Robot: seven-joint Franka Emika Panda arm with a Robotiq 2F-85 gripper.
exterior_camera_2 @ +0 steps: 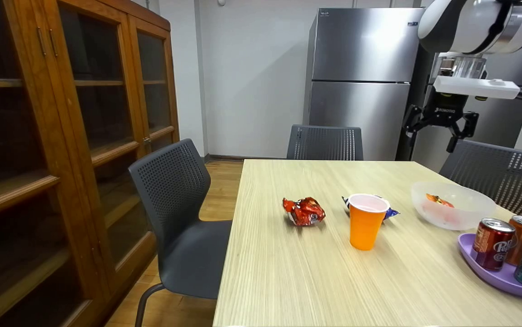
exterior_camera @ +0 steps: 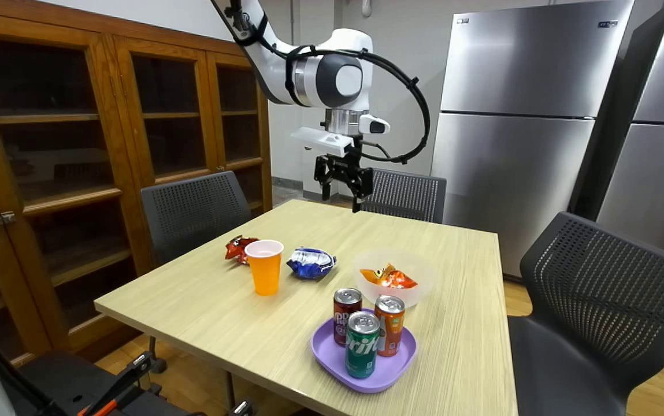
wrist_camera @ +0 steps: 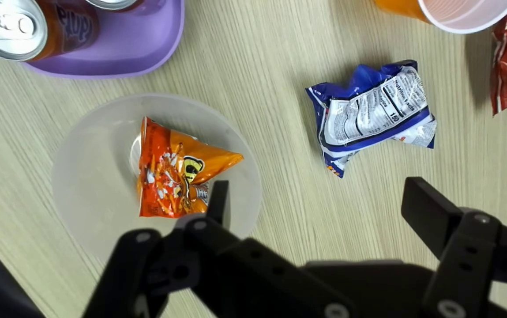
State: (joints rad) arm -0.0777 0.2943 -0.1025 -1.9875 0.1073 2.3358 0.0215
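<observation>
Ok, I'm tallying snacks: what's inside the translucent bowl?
One orange-and-red snack bag lies in the translucent bowl. The spot directly beneath the bag is covered, so I can't tell whether anything is under it.

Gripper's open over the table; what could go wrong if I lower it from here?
In the wrist view, one finger of the open gripper overlaps the bowl, so a straight descent might clip it. The orange cup stands near the blue bag and the red bag; reaching for either could tip the cup.
</observation>
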